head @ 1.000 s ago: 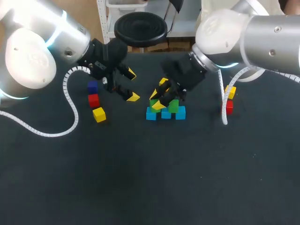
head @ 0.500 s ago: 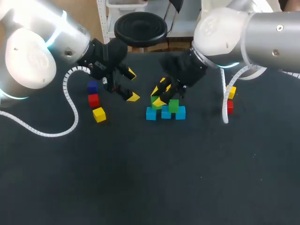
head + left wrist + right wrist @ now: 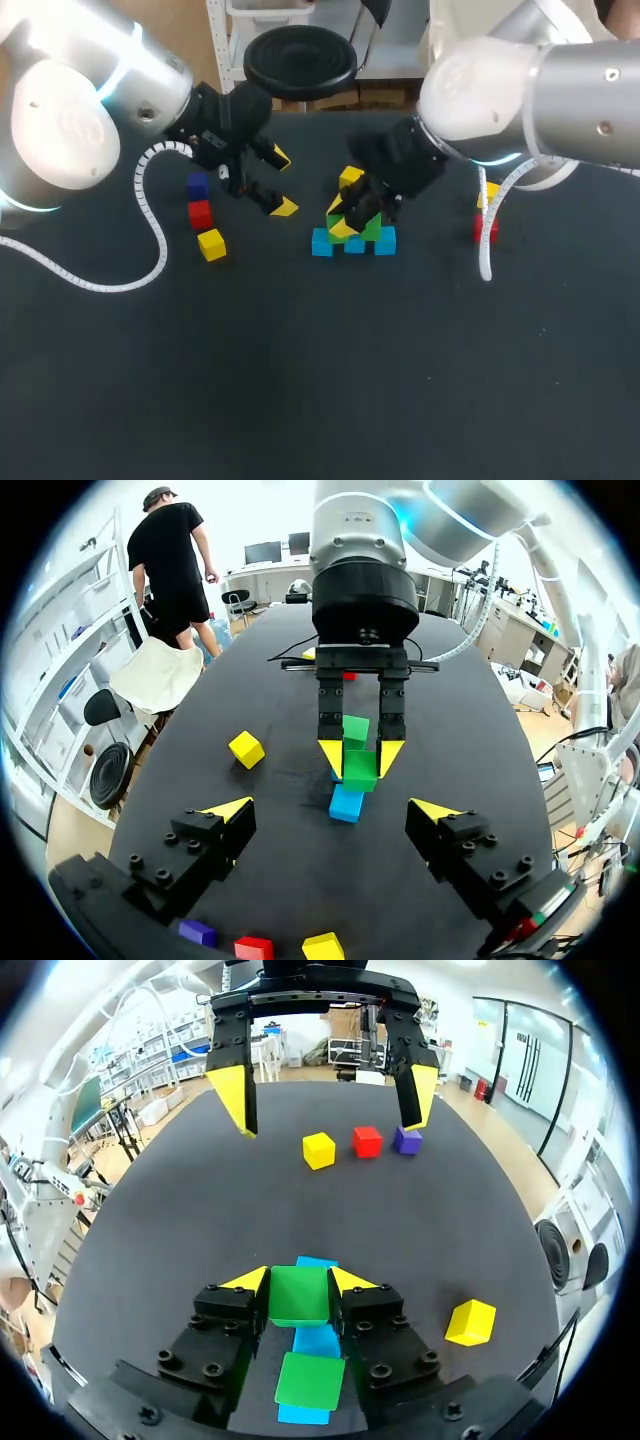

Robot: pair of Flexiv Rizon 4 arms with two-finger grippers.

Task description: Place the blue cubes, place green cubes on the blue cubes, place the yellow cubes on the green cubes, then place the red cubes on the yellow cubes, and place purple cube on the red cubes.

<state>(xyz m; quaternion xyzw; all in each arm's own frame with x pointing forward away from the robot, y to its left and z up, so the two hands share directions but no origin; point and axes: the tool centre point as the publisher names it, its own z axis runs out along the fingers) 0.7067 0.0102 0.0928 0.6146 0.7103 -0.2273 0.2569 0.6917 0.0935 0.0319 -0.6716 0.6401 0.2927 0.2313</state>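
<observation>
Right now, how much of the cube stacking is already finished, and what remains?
Done: the blue cubes lie in a row, with one green cube on them. In hand: the right hand is shut on a second green cube at that row. Left: the yellow cubes, the red cubes and the purple cube are not yet stacked; the left hand is open and empty.

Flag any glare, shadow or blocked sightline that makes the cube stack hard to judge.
Right wrist view: even light, no glare on the green cube clamped in the right gripper. Left wrist view: equally even, only the nearest blue cube plain beneath it. Head view: the gripper covers much of that cube, a light ring glows on the left arm, the black table shows hardly any shadow.
</observation>
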